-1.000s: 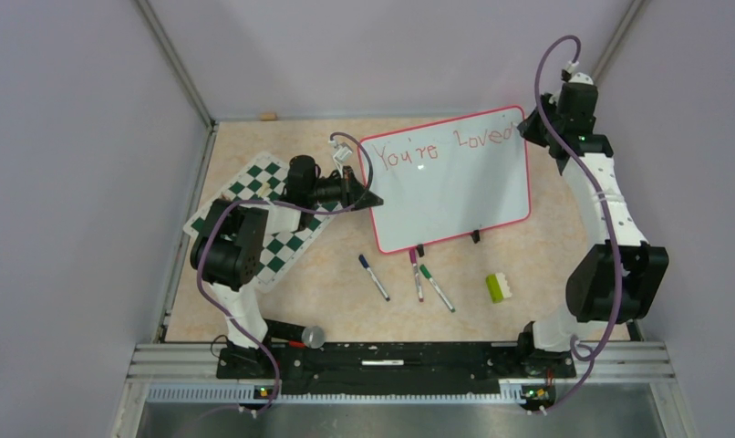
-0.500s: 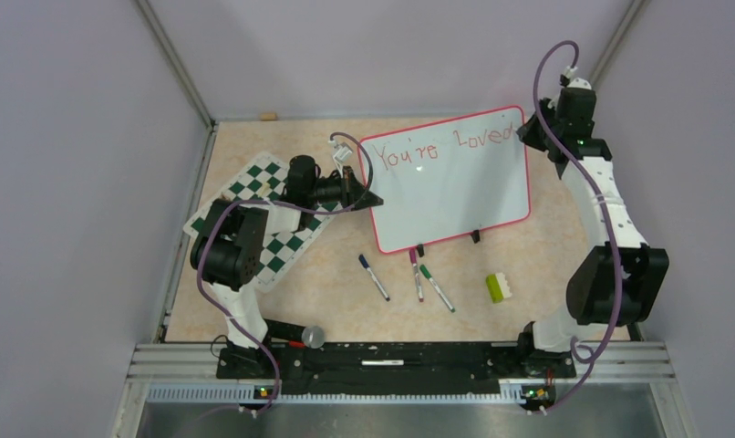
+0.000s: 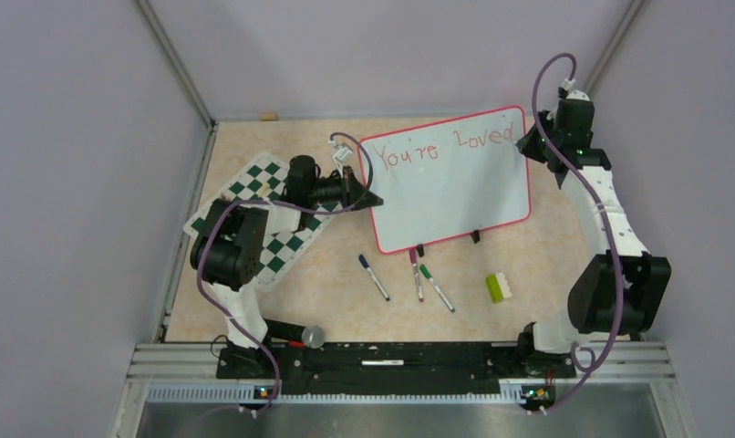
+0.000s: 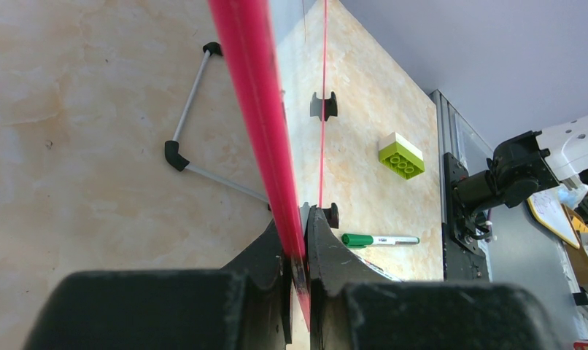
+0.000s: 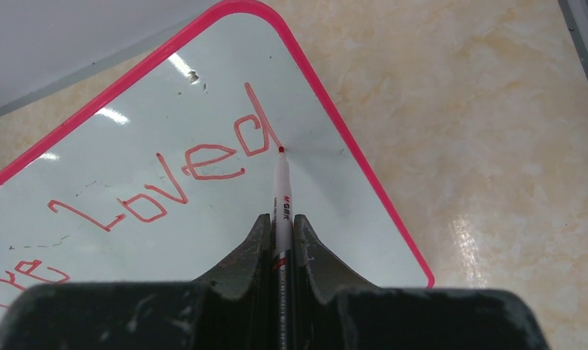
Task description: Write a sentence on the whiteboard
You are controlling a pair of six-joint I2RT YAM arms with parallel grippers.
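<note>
Finishing the final "d", the right tool (image 5: 279, 222), clamped on the red marker (image 5: 281, 182), needs light, even tip pressure while the left tool (image 4: 297, 244), pinching the whiteboard (image 3: 446, 192) by its frame, steadies it.

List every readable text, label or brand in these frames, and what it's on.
"You're Loved": handwritten in red on the whiteboard.
Print on the barrel of the red marker held in the right gripper: too blurred to read.
Print on the white barrel of the green marker lying loose in front of the board: too small to read.
Nothing else legible.
</note>
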